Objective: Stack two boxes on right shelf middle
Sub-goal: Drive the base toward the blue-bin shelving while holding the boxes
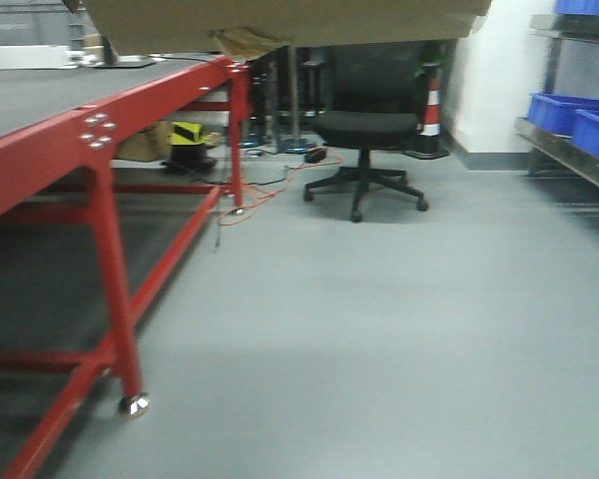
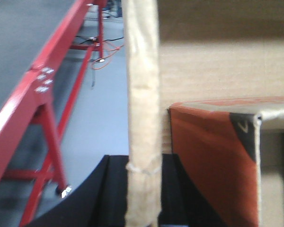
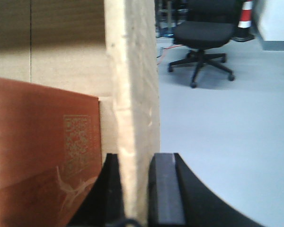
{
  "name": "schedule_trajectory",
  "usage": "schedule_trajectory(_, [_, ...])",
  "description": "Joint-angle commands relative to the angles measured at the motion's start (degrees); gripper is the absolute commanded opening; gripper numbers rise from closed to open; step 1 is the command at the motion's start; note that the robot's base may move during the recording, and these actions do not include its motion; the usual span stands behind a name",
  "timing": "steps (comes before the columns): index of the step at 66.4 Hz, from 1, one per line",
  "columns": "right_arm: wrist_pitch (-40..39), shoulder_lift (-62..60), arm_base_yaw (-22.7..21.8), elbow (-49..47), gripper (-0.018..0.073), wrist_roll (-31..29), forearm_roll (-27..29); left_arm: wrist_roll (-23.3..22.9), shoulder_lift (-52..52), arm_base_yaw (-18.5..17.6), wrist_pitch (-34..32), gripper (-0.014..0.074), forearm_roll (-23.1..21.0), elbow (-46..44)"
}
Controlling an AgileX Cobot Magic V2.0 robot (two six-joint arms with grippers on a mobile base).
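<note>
A tan cardboard box (image 1: 280, 22) fills the top of the front view, held off the floor, with loose tape hanging from its underside. My left gripper (image 2: 143, 189) is shut on the box's left wall (image 2: 142, 94). My right gripper (image 3: 135, 189) is shut on its right wall (image 3: 132, 85). An orange printed carton lies inside the box; it shows in the left wrist view (image 2: 213, 156) and the right wrist view (image 3: 42, 142). The steel shelf (image 1: 569, 150) stands at the far right with blue bins (image 1: 569, 112) on it. No second tan box shows.
A red-framed table (image 1: 100, 150) with a grey top and a castor (image 1: 133, 404) runs along the left. A black office chair (image 1: 367, 130) stands ahead in the middle. An orange cable (image 1: 270, 190) lies on the floor. A striped cone (image 1: 431, 110) stands by the white wall.
</note>
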Motion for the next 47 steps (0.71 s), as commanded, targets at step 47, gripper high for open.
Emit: schedule_trajectory(47, [-5.2,-1.0,-0.3,-0.8,-0.0143,0.4,-1.1,-0.3,-0.6,0.2,-1.8,-0.0111,1.2,-0.6])
